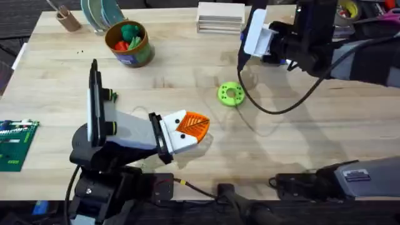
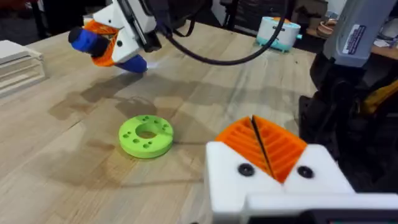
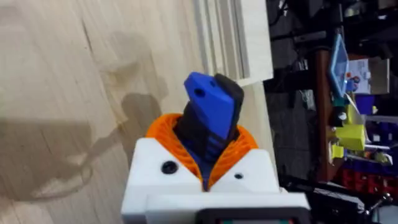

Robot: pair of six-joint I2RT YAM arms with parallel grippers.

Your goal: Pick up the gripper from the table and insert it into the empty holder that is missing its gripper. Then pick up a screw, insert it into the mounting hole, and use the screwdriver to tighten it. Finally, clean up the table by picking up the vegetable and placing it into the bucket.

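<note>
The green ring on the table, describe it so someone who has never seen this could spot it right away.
Look at the middle of the wooden table, between the two robot arms. The green ring lies flat there by itself: a bright lime disc with a large centre hole and small holes around its face.

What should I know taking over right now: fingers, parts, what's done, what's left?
Left gripper: fingers shut, empty, low over the table near the green ring.
Right gripper: shut on the blue screwdriver, held above the table's far right side by the stacked white boards.
Bucket: far left; a green toy, likely the vegetable, lies inside with red pieces.
Done: the screwdriver is picked up.
Left: put the screwdriver down. I cannot confirm the holder and screw steps from these views.
</note>
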